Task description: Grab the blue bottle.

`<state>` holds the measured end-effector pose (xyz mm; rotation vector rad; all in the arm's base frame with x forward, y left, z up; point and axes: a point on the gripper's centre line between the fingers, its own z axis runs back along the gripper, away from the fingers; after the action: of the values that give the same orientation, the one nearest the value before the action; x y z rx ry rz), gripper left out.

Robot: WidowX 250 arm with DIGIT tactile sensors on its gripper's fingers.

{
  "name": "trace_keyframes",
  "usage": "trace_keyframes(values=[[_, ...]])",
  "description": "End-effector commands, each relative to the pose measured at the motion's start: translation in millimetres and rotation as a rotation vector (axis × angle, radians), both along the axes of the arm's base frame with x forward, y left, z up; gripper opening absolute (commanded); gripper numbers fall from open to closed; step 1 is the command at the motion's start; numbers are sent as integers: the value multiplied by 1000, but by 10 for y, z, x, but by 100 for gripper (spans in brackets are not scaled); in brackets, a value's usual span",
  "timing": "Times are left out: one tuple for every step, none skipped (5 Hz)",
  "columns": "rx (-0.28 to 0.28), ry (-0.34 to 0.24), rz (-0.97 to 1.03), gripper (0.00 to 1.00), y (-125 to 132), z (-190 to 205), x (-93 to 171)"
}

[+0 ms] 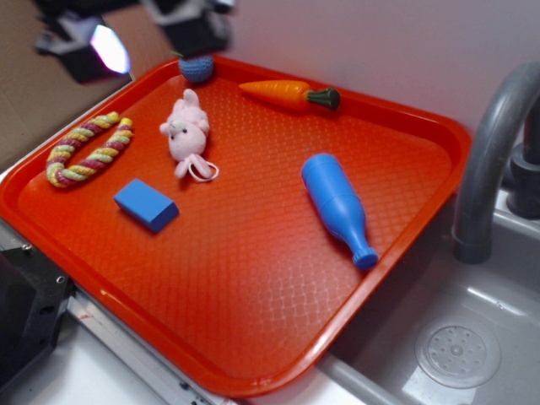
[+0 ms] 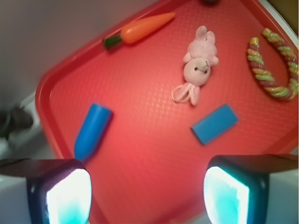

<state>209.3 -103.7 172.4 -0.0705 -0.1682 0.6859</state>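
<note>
The pincer (image 2: 147, 193) is hovering high above the red plastic tray (image 1: 253, 337), its two fingers (image 2: 60, 196) standing wide apart and gripping nothing. The smooth blue plastic bottle (image 1: 337, 207) is lying on its side near the tray's right edge, neck pointing toward the grey sink (image 1: 472, 337). A flat blue rectangular block (image 1: 146, 204) is resting left of centre, a pink plush rabbit (image 1: 187, 132) just beyond it. An orange toy carrot (image 1: 287, 94), a small blue knitted ball (image 1: 196, 67) and a twisted multicoloured rope ring (image 1: 89, 149) are occupying the far and left margins.
</note>
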Motion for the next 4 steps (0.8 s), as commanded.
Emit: trace_keyframes(values=[[-8,-39,196,100,-151,-194,445],[19,-6,198,100,-227,-449,580],[37,30,195,100,-250,-718,671],[30,90,159,100,-349,-991,721]])
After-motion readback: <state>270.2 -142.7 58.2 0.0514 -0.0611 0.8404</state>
